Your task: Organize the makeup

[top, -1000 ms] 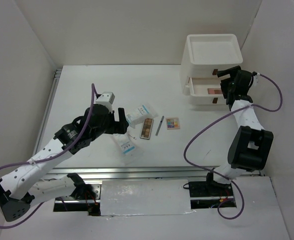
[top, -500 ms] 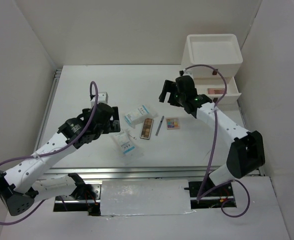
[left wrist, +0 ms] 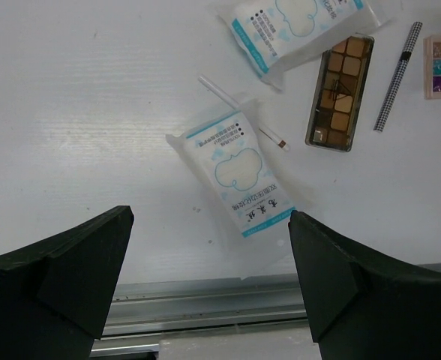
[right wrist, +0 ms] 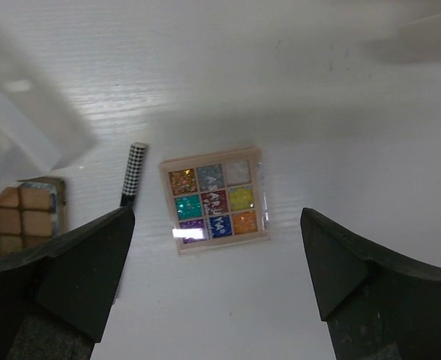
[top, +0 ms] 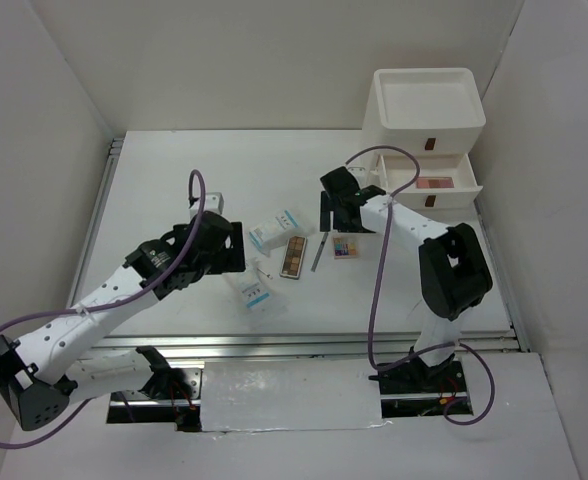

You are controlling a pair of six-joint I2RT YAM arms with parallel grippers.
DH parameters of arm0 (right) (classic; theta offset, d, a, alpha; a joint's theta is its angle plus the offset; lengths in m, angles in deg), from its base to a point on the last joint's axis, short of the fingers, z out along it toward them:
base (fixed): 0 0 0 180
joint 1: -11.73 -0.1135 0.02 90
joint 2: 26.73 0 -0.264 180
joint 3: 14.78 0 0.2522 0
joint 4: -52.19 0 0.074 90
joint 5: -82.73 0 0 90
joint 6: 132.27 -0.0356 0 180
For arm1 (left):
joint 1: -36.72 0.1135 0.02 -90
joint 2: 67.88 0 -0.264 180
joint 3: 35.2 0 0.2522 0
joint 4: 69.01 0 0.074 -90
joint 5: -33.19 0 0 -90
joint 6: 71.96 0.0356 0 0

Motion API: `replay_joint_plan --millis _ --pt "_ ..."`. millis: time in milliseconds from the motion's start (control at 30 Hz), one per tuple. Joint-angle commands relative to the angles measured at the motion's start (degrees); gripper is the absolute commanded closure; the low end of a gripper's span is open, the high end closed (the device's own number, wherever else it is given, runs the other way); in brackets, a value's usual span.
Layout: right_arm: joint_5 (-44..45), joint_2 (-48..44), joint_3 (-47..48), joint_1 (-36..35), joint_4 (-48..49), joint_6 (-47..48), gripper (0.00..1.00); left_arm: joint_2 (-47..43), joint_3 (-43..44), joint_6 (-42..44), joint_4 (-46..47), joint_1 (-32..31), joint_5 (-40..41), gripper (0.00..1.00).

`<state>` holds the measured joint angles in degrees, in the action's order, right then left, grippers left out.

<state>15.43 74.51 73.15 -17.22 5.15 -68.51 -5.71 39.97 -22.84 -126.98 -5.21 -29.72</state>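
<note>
The makeup lies mid-table: two white-and-blue sachets (top: 277,228) (top: 256,292), a brown palette (top: 294,256), a thin grey pencil (top: 319,250) and a multicoloured palette (top: 346,246). My left gripper (top: 236,250) hovers open just left of the near sachet (left wrist: 239,174), whose lower corner reaches its right finger; nothing is held. The left wrist view also shows a thin applicator (left wrist: 239,111) and the brown palette (left wrist: 340,94). Above the multicoloured palette (right wrist: 214,201), my right gripper (top: 339,215) stands open and empty, the pencil (right wrist: 133,176) beside its left finger.
A white stacked drawer unit (top: 424,130) stands at the back right, its middle drawer (top: 452,186) pulled out with a pinkish item inside. The table's metal front rail (left wrist: 205,307) runs just below the near sachet. White walls enclose the table.
My right arm has swung from the open drawer leftwards and now hangs over the multicoloured palette. The left gripper has shifted slightly left. Both stay open.
</note>
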Motion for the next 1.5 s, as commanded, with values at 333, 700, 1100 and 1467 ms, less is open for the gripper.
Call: replay_joint_plan --millis 333,700,1100,1467 --pt "-14.25 4.24 -2.45 5.75 1.28 6.46 0.00 -0.47 -2.69 1.68 3.68 -0.17 -5.20 0.00" --pt "-16.02 6.61 -1.31 5.57 -2.31 6.73 0.00 -2.23 -4.10 2.12 5.00 -0.17 -6.88 0.01" --pt "-17.25 12.15 6.07 5.48 -10.40 9.71 0.07 -4.43 -4.54 2.48 5.53 -0.17 -7.49 0.01" --pt "-19.44 6.89 3.09 5.57 -7.34 9.01 0.58 -4.69 -4.37 2.74 5.53 -0.17 -7.76 0.01"
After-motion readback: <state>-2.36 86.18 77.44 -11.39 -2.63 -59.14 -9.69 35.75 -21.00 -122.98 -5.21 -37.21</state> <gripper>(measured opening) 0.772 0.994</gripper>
